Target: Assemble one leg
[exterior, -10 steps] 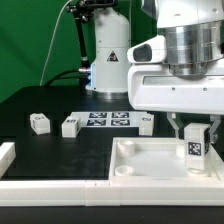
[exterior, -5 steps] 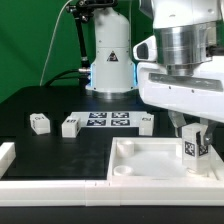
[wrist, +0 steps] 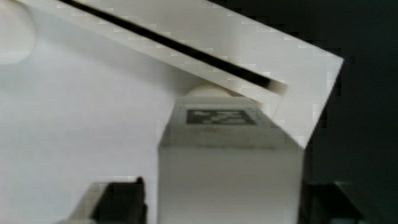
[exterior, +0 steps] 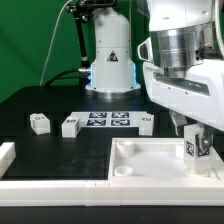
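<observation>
The hand [exterior: 196, 140] is closed on the leg [exterior: 195, 150], with one finger on each side, so the gap is just as wide as the leg. The leg is a small white block with a black-and-white tag on it. It stands up tall in the hand, its long way going up and down. It stands in the big white tray [exterior: 150, 158], on the exterior view's right part of it. In the wrist view the leg sits right in the middle between the two dark fingers [wrist: 121, 200]. I think the next move is to open the hand, and no hole shows under the leg. Three more small white blocks [exterior: 39, 124] lie on the black surface [exterior: 60, 150] near the marker board [exterior: 105, 120], well apart from the hand
</observation>
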You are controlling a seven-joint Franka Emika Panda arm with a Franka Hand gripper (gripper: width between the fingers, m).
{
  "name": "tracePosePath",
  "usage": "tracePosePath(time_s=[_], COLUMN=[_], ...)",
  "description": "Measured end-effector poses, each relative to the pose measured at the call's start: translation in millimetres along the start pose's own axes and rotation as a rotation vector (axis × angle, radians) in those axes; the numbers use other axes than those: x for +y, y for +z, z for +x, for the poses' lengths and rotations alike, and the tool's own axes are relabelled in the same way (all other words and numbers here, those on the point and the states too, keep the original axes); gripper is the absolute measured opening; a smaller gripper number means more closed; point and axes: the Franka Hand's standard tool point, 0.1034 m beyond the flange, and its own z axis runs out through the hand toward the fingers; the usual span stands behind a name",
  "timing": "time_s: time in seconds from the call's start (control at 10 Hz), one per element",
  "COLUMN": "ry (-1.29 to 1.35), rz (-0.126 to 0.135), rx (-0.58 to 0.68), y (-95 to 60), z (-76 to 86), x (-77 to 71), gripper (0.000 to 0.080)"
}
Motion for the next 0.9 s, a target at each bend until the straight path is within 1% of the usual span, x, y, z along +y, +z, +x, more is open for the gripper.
tracePosePath(time_s=[0.1,0.2,0.3,0.4,0.6,0.8,0.9], ry=[-0.04,-0.076,-0.15,-0.306,-0.469,-0.662,-0.745], rz=[-0.001,-0.002,-0.004,-0.012,-0.023,-0.03,-0.05], rx=[-0.001,-0.001,-0.001,0.001,0.005,0.016,0.037], y=[1.1,1.9,2.4,2.9,3.7,4.5,4.3], z=[-3.8,-5.4,-6.0,-6.7,-11.0,-11.2,-13.5], x=[-0.6,-0.5,-0.4,0.7,0.6,1.0,0.6], gripper=[0.0531,0.0619,0.0619,0.0643,0.0643,0.0649,0.0649])
